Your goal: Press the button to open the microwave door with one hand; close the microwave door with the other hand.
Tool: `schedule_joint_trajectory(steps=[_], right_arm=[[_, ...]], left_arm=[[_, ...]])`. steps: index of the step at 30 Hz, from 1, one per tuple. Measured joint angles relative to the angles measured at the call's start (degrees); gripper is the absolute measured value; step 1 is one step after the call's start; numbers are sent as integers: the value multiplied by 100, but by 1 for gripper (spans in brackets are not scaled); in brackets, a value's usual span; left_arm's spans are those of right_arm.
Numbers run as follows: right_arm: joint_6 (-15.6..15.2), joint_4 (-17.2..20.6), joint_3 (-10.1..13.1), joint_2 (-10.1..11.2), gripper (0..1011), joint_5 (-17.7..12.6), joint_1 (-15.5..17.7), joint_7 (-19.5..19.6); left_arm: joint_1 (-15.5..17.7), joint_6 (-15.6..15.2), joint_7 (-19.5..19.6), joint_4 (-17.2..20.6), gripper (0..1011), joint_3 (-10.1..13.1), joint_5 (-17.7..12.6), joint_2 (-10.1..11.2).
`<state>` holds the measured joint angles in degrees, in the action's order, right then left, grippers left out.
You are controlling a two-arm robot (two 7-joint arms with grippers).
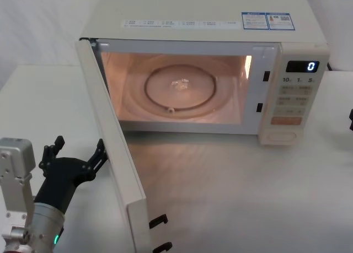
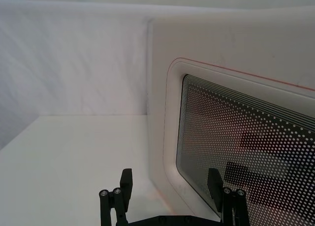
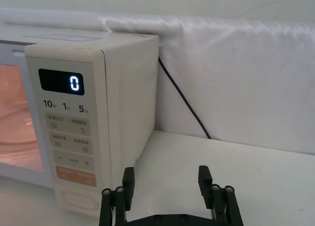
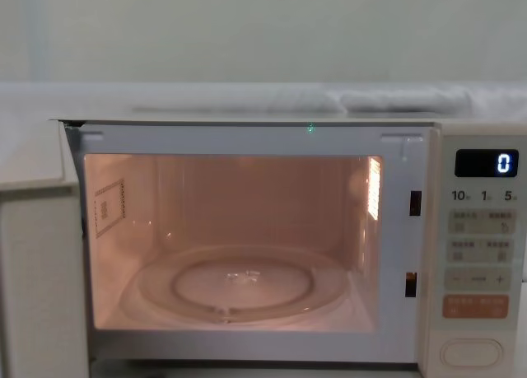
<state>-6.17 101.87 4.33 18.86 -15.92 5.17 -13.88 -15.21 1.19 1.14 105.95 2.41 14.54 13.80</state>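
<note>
The microwave door point(image 1: 113, 154) stood swung wide at the microwave's point(image 1: 220, 21) left edge, cavity lit. The left gripper point(image 1: 77, 154), fingers spread, waited against the door's outer face; the right gripper point(image 3: 166, 186), also spread, hung beside the control strip. A glancing push risked sliding off.

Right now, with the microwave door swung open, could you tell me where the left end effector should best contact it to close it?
Push rather than grip: the microwave door stands open, hinged at its far left edge. The open left end effector sits at its outer face, so press near the free front edge, farthest from the hinge.
</note>
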Motion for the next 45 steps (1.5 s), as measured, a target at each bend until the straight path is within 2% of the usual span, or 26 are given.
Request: schedule_joint_trajectory(steps=[1, 7, 30, 38, 39, 41, 42, 45], right_arm=[[0, 0, 0, 0, 862, 1, 0, 1], [0, 0, 0, 0, 1002, 5, 0, 3], [0, 0, 0, 0, 1002, 6, 0, 4], [0, 0, 0, 0, 1002, 6, 0, 3], [0, 0, 0, 0, 1002, 6, 0, 3], [0, 0, 0, 0, 1002, 6, 0, 3], [0, 0, 0, 0, 1002, 6, 0, 3], [0, 0, 0, 0, 1002, 6, 0, 3]], left_arm=[[0, 0, 0, 0, 1001, 0, 0, 0], [0, 0, 0, 0, 1001, 0, 0, 0], [0, 0, 0, 0, 1001, 0, 0, 0], [0, 0, 0, 0, 840, 1, 0, 0], [0, 0, 0, 0, 786, 0, 0, 0], [0, 0, 0, 0, 748, 0, 0, 0], [0, 0, 0, 0, 690, 0, 0, 0], [0, 0, 0, 0, 608, 0, 0, 0]])
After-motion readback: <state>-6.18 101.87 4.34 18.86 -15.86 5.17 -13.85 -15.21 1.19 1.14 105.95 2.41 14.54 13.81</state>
